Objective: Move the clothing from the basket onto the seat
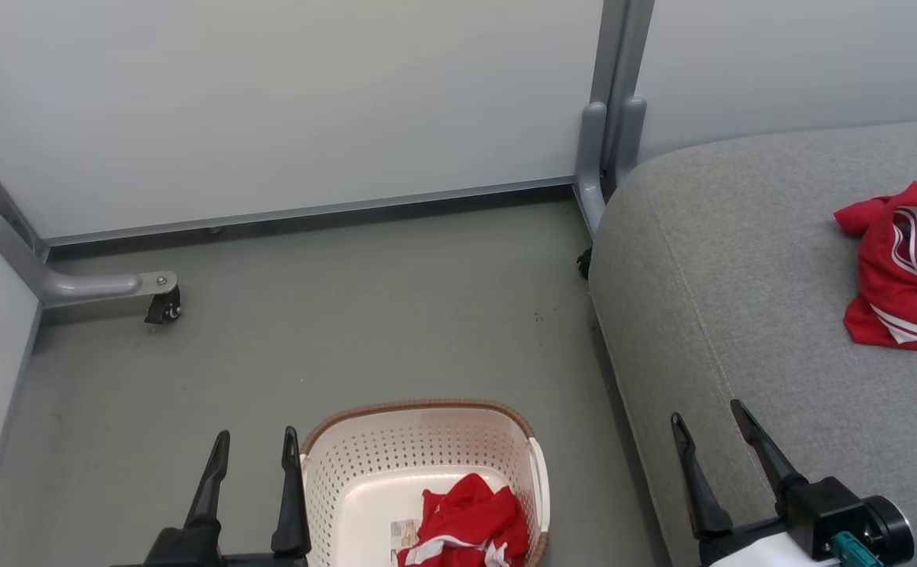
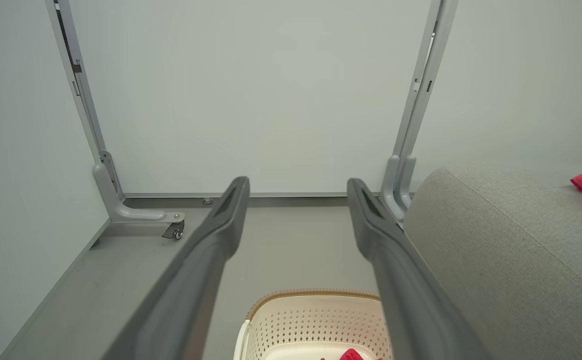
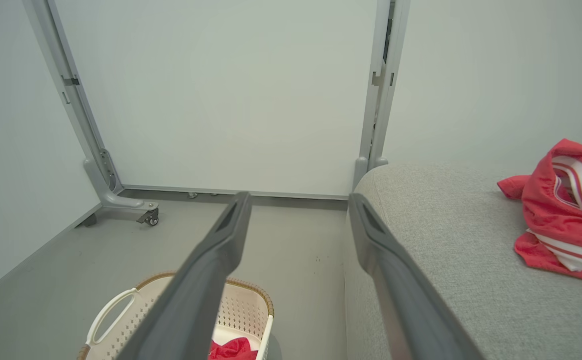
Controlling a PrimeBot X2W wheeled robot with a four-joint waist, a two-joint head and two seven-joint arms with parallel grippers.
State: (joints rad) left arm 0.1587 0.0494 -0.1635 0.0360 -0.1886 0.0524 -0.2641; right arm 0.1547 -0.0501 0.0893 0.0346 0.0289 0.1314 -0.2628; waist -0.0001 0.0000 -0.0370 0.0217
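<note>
Left pincer (image 1: 257,431) and right pincer (image 1: 704,410) hover, jaws spread wide.

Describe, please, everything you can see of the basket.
The basket is cream-white perforated plastic, rounded-rectangular, with a brown woven-look rim and white side handles. It stands upright on the grey floor, left of the seat and apart from it. One crumpled red garment with white stripes lies inside, beside a label sticker on its bottom.
</note>
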